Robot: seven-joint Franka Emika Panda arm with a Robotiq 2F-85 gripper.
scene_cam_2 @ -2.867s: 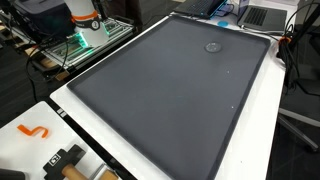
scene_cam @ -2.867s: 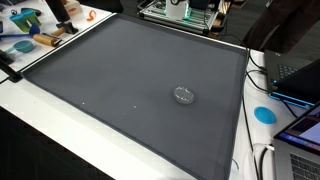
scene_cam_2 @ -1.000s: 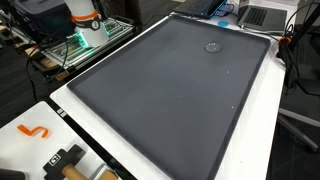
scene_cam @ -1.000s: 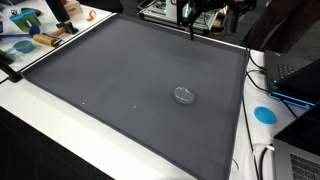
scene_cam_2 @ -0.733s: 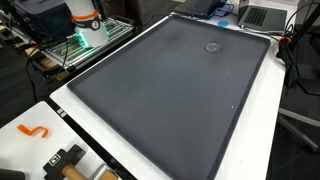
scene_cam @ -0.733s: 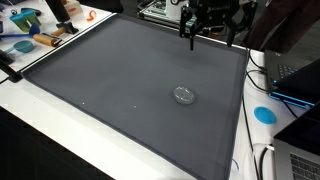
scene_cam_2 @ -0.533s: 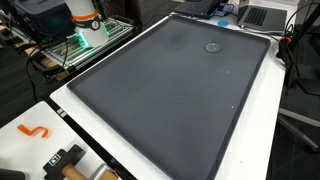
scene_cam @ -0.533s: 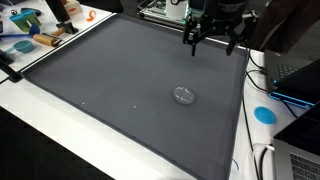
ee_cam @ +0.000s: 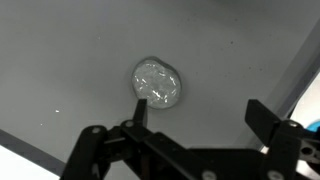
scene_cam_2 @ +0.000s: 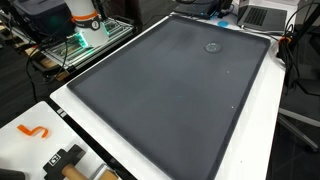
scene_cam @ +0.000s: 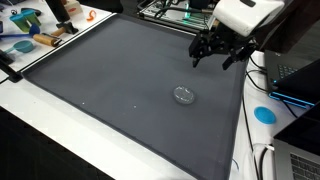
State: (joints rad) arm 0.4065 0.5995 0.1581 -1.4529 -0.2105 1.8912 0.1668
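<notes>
- The gripper (scene_cam: 218,50) is held in the air over the far part of the mat, tilted, with its jaws spread wide and nothing between them; no grip is made on anything.
- In the wrist view the gripper (ee_cam: 197,105) is seen pointed down at the mat, so that what lies below is kept in sight between the fingers.
- The small clear round dish (ee_cam: 157,82) is seen just beyond the tip of one finger (ee_cam: 140,104), off to that side of the gap and not centred in it; it is not touched.
- In an exterior view the dish (scene_cam: 184,95) is set flat on the dark grey mat (scene_cam: 100,70), below the gripper and apart from it, with bare mat all round.
- The dish (scene_cam_2: 212,46) is placed well away from the corners of the mat.
- The white table (scene_cam: 30,110) is covered by the mat; a blue disc (scene_cam: 265,114) and a laptop (scene_cam_2: 258,15) are kept off it, at the table's edge.
</notes>
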